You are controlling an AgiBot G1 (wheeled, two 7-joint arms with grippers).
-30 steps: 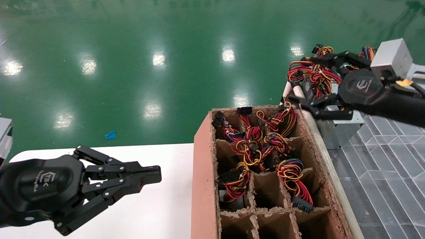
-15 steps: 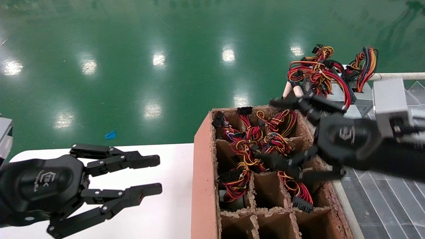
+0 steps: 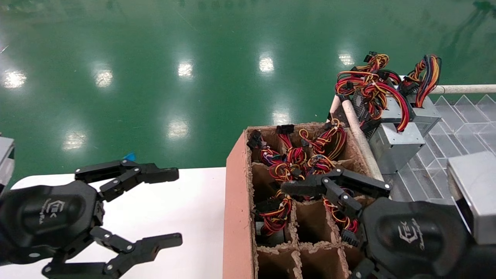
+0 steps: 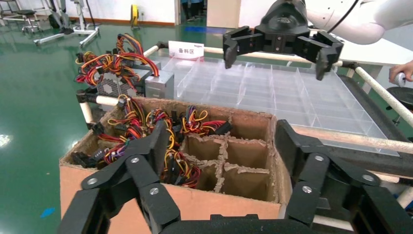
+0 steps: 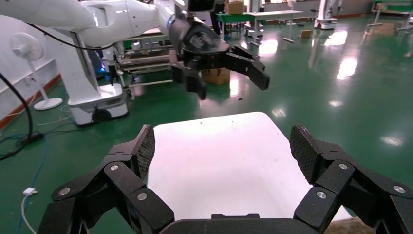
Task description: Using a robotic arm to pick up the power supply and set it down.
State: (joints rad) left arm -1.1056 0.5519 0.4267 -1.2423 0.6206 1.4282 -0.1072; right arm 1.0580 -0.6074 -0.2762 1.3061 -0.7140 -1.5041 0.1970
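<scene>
The power supply (image 3: 426,113), a grey metal box with a blue, purple, red and orange wire bundle (image 3: 427,75), stands on the clear tray at the back right. Nothing grips it. My right gripper (image 3: 325,228) hangs open and empty over the near right part of the carton, well short of the box. From the left wrist view the right gripper (image 4: 275,56) shows open above the tray. My left gripper (image 3: 172,207) is spread wide open over the white table, holding nothing.
Beside the power supply stands a second grey box (image 3: 395,149) under a red-yellow-black wire tangle. A divided brown carton (image 3: 236,193) holds several cable bundles. A pipe rail (image 3: 358,130) edges the clear divided tray (image 3: 461,112). The white table (image 3: 193,217) lies left.
My right gripper has pulled back from the grey boxes at the back right to the near side of the carton. My left gripper has gone from nearly shut to wide open.
</scene>
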